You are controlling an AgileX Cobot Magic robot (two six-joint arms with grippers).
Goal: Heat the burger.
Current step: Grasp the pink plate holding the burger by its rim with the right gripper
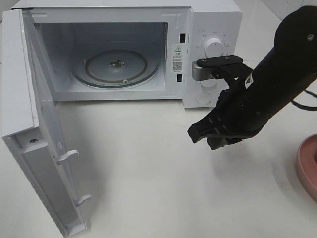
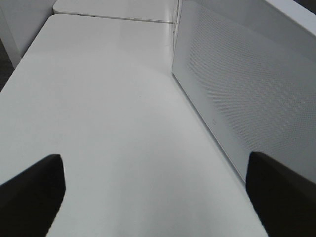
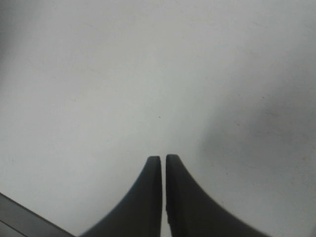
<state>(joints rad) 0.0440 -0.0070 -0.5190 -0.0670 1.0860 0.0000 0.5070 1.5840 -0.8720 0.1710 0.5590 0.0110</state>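
Note:
The burger is out of view in all three views. The white microwave (image 1: 213, 20) stands at the back with its door (image 1: 29, 129) swung fully open to the left. Its glass turntable (image 1: 116, 67) is bare. My right gripper (image 1: 205, 136) hangs above the table in front of the microwave's control panel, its jaws shut on nothing; the right wrist view shows the fingertips (image 3: 154, 165) pressed together over bare table. My left gripper (image 2: 155, 197) is open and empty over the table beside the microwave's perforated side wall (image 2: 237, 94); it is outside the high view.
The edge of a pink round plate (image 1: 309, 166) shows at the right border of the high view. The open door juts out toward the front left. The microwave's knobs (image 1: 214, 45) are just behind my right arm.

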